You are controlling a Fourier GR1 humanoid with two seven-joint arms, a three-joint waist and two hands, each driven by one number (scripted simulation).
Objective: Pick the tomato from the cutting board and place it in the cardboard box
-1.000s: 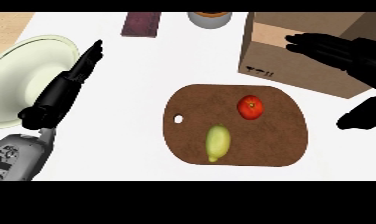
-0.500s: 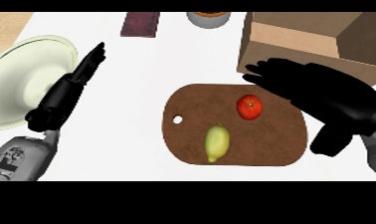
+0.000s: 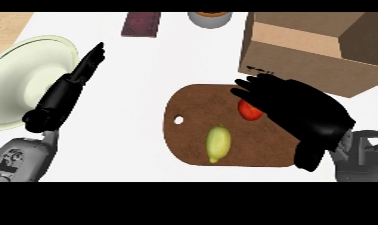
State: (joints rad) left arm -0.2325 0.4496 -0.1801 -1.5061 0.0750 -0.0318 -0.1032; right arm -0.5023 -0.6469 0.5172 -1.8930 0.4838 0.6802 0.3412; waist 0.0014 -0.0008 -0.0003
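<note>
A brown cutting board lies on the white counter, at about 5 o'clock from the view's middle, with its small hole toward 9 o'clock. A yellow-green fruit lies on the board. At 1 o'clock from it is the red tomato, half hidden under the right hand. That hand is spread over the tomato, fingers straight and pointing to 10 o'clock. The open cardboard box stands at 2 o'clock, just beside the board. At 9 o'clock the left hand is flat-fingered across the right rim of a pale plate. A dark red slab and a grey cup are at 12 o'clock.
</note>
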